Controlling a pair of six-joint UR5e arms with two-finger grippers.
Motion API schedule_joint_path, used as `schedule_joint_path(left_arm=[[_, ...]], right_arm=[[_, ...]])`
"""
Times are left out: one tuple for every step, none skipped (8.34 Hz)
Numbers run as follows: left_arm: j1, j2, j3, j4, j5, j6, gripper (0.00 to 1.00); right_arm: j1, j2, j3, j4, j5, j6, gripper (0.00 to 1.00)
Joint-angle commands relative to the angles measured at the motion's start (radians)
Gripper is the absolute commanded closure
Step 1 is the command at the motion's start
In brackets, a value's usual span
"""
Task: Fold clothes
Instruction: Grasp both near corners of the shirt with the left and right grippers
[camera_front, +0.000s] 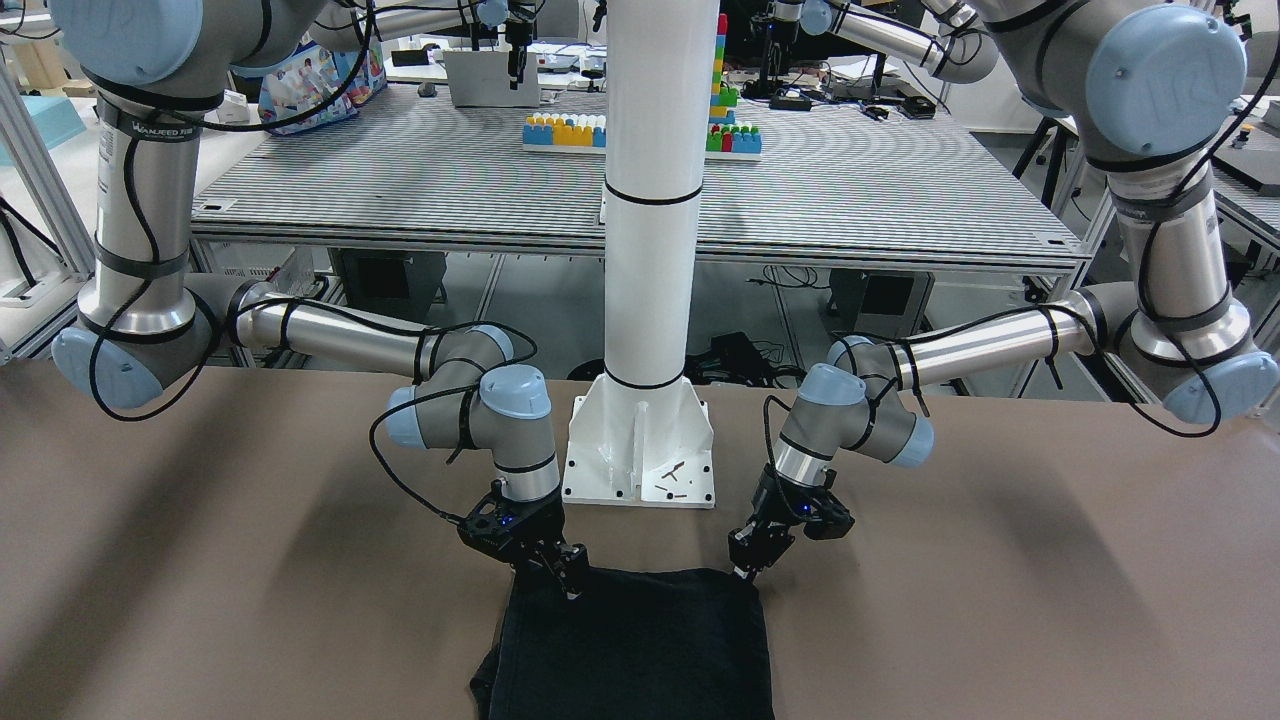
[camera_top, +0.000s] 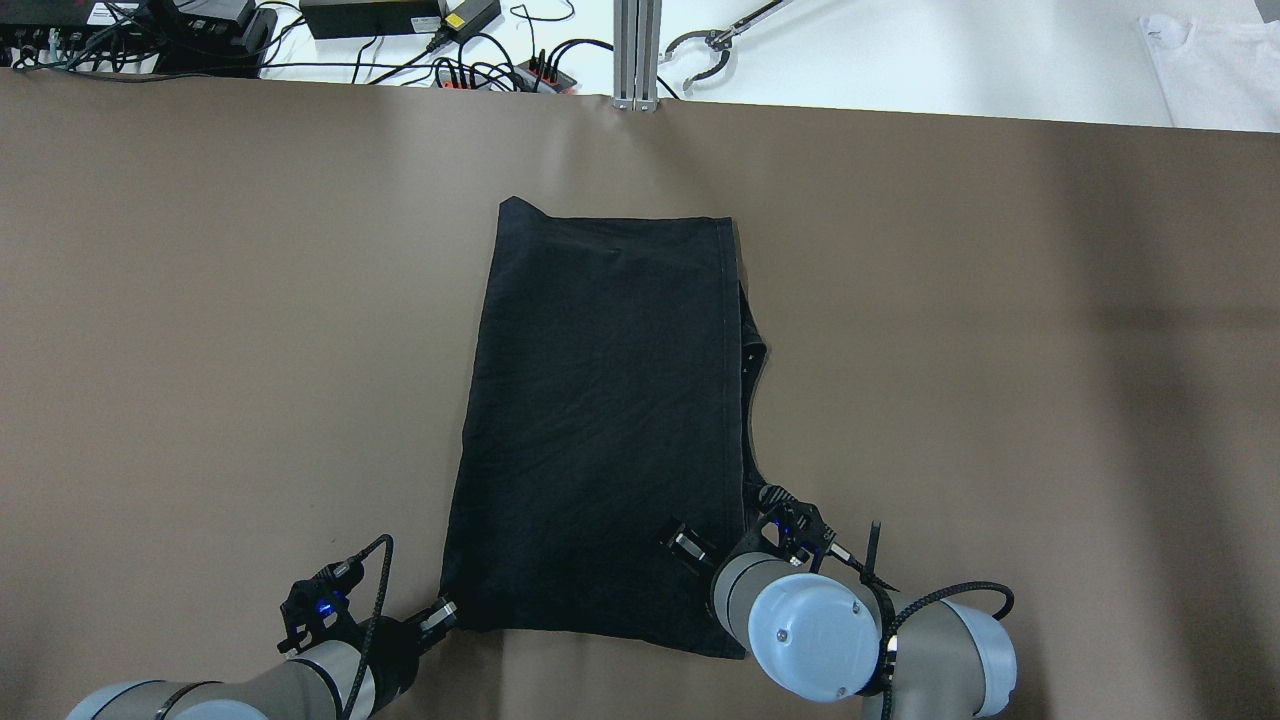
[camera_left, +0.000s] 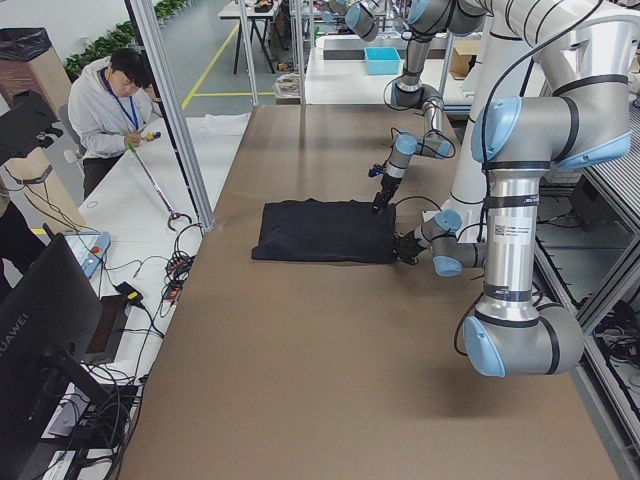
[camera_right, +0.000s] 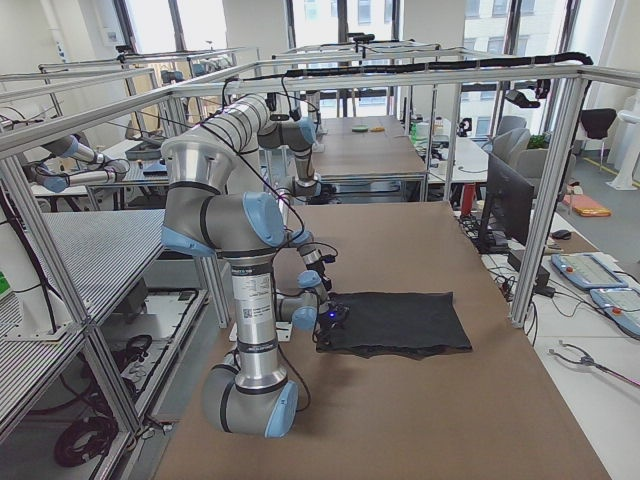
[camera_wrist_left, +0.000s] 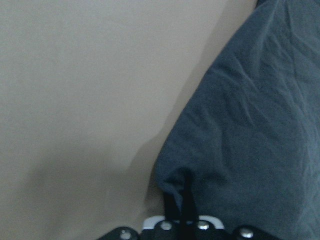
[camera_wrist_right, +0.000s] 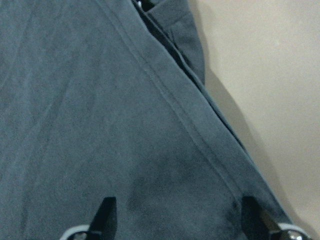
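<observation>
The clothes (camera_top: 600, 400) are one black fabric piece lying flat on the brown table (camera_top: 200, 300), with a hemmed edge along the right side and a lower layer sticking out there (camera_top: 752, 350). My left gripper (camera_wrist_left: 180, 200) is shut on the near left corner of the clothes (camera_wrist_left: 250, 125), low at the table; it also shows in the front view (camera_front: 745, 572). My right gripper (camera_wrist_right: 177, 220) is open, jaws wide apart, just above the near right part of the clothes (camera_wrist_right: 100, 100), next to the hem; it also shows in the front view (camera_front: 570, 585).
The white pole's base (camera_front: 640, 450) stands on the table just behind the clothes (camera_front: 640, 650). Cables and power bricks (camera_top: 380, 20) lie beyond the far table edge. An operator (camera_left: 110, 100) sits at the neighbouring bench.
</observation>
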Motion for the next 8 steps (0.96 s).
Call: schedule_joint_path(left_arm=[[0.0, -0.006, 0.004, 0.0, 0.0, 0.0, 1.0], [0.0, -0.006, 0.004, 0.0, 0.0, 0.002, 1.0], [0.0, -0.006, 0.004, 0.0, 0.0, 0.006, 1.0], [0.0, -0.006, 0.004, 0.0, 0.0, 0.008, 1.0], [0.0, -0.006, 0.002, 0.0, 0.0, 0.008, 1.0], [-0.001, -0.006, 0.002, 0.0, 0.0, 0.008, 1.0], [-0.001, -0.006, 0.002, 0.0, 0.0, 0.008, 1.0], [-0.003, -0.006, 0.002, 0.0, 0.0, 0.009, 1.0]], right_arm=[[-0.016, 0.0, -0.016, -0.007, -0.012, 0.001, 0.11], [-0.016, 0.0, -0.016, -0.007, -0.014, 0.001, 0.11], [-0.016, 0.001, -0.016, -0.007, -0.015, 0.001, 0.11], [-0.016, 0.001, -0.018, -0.007, -0.026, 0.001, 0.12], [-0.016, 0.004, -0.024, -0.007, -0.06, 0.003, 0.19], [-0.018, 0.004, -0.034, -0.005, -0.095, 0.024, 0.26], [-0.021, 0.01, -0.054, -0.005, -0.122, 0.041, 0.3], [-0.018, 0.012, -0.051, -0.005, -0.126, 0.056, 0.38]])
